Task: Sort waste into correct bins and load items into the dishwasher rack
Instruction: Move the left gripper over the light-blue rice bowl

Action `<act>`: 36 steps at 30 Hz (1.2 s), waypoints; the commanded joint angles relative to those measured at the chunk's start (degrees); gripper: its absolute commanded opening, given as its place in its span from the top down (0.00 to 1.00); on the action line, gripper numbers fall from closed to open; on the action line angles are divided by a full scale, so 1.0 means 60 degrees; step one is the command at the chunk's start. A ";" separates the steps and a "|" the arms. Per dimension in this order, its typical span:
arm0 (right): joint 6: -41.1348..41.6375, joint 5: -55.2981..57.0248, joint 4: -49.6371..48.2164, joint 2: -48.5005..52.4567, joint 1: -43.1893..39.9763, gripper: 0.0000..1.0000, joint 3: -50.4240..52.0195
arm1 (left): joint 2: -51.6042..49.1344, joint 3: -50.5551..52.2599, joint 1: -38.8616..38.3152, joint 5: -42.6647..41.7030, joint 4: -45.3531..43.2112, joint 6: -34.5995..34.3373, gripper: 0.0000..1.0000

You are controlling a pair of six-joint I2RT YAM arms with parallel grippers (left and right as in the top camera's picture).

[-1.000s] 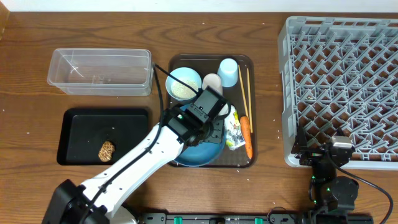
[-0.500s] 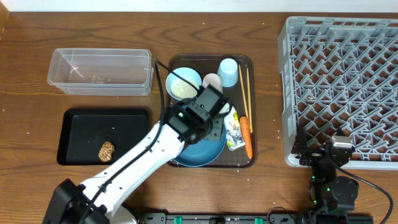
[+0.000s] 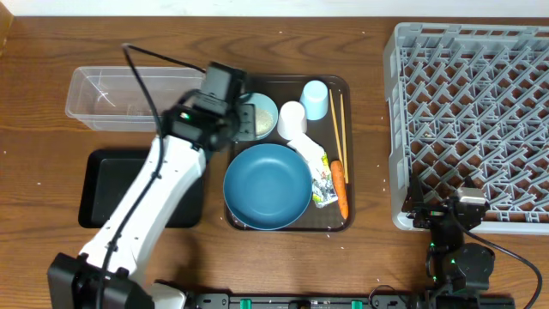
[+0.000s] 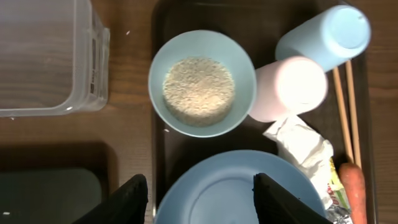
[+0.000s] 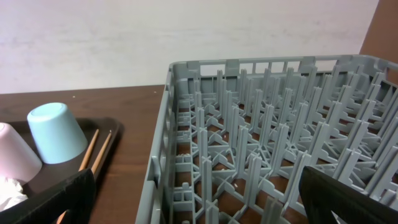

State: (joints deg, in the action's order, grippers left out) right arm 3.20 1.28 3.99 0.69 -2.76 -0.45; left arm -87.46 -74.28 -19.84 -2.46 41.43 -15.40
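Observation:
My left gripper (image 3: 225, 120) (image 4: 202, 202) is open and empty, high over the serving tray's left edge, beside the pale-blue bowl (image 3: 260, 116) (image 4: 202, 84) of white rice (image 4: 199, 90). The dark-blue plate (image 3: 268, 184) (image 4: 236, 193) lies below it. The whitish-pink cup (image 3: 293, 116) (image 4: 289, 87), light-blue cup (image 3: 316, 99) (image 4: 323, 37), chopsticks (image 3: 337, 120) (image 4: 345, 112), wrapper (image 3: 317, 172) (image 4: 305, 146) and carrot (image 3: 341, 184) (image 4: 354, 186) lie on the tray. My right gripper (image 3: 455, 215) (image 5: 199, 205) is open at the grey rack's (image 3: 472, 120) (image 5: 267, 124) front edge. The brown lump is hidden by my arm.
The brown serving tray (image 3: 292, 228) holds the dishes. The clear tub (image 3: 137, 99) (image 4: 43, 56) stands at the back left, the black tray (image 3: 103, 184) (image 4: 50, 193) in front of it, partly under my left arm. The rack fills the right side.
My left arm has swung up and to the left, off the plate. The plate, once half hidden, now shows whole. The right arm has not moved.

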 commanded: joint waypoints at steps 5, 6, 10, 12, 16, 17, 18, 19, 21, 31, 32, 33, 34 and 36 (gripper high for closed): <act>-0.0018 0.0033 0.0018 -0.0051 -0.0098 0.01 0.0022 | -0.1362 -0.0681 0.0149 -0.0958 0.0710 0.0925 0.41; -0.0018 0.0033 0.0018 -0.0051 -0.0098 0.01 0.0022 | -0.1599 -0.0994 0.0149 -0.0943 0.1056 0.0973 0.40; -0.0018 0.0033 0.0018 -0.0051 -0.0098 0.01 0.0022 | -0.2575 -0.2696 0.0149 -0.0936 0.2572 0.1402 0.38; -0.0018 0.0033 0.0018 -0.0051 -0.0098 0.01 0.0022 | -0.2827 -0.3286 0.0149 -0.0925 0.2801 0.1424 0.38; -0.0018 0.0033 0.0018 -0.0051 -0.0098 0.01 0.0022 | -0.3115 -0.3840 0.0149 -0.0914 0.2488 0.1610 0.38; -0.0018 0.0033 0.0018 -0.0051 -0.0098 0.01 0.0022 | -0.3173 -0.3840 0.0149 -0.0918 0.2397 0.1643 0.38; -0.0018 0.0033 0.0018 -0.0051 -0.0098 0.01 0.0022 | -0.3264 -0.3840 0.0146 -0.0914 0.2331 0.1643 0.38; -0.0018 0.0033 0.0018 -0.0051 -0.0098 0.01 0.0022 | -0.3366 -0.3840 0.0138 -0.0918 0.2277 0.1639 0.38; -0.0018 0.0033 0.0018 -0.0051 -0.0098 0.01 0.0022 | -0.3621 -0.3840 0.0117 -0.0914 0.2087 0.1639 0.39; -0.0018 0.0033 0.0018 -0.0051 -0.0098 0.01 0.0022 | -0.4852 -0.3840 -0.0310 0.0255 0.0798 0.1632 0.55; -0.0018 0.0033 0.0018 -0.0051 -0.0098 0.01 0.0022 | -0.4896 -0.3840 -0.0372 0.0313 0.0747 0.1632 0.59; -0.0018 0.0033 0.0018 -0.0051 -0.0098 0.01 0.0022 | -0.4932 -0.3840 -0.0419 0.0401 0.0674 0.1632 0.61; -0.0018 0.0033 0.0018 -0.0051 -0.0098 0.01 0.0022 | -0.4951 -0.3840 -0.0452 0.0528 0.0586 0.1628 0.62; -0.0018 0.0033 0.0018 -0.0051 -0.0098 0.01 0.0022 | -0.4965 -0.3836 -0.0510 0.0637 0.0324 0.1632 0.64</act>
State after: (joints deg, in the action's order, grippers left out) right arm 3.20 1.28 3.99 0.69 -2.76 -0.45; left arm -117.23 -96.73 -22.39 -1.87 44.64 -5.91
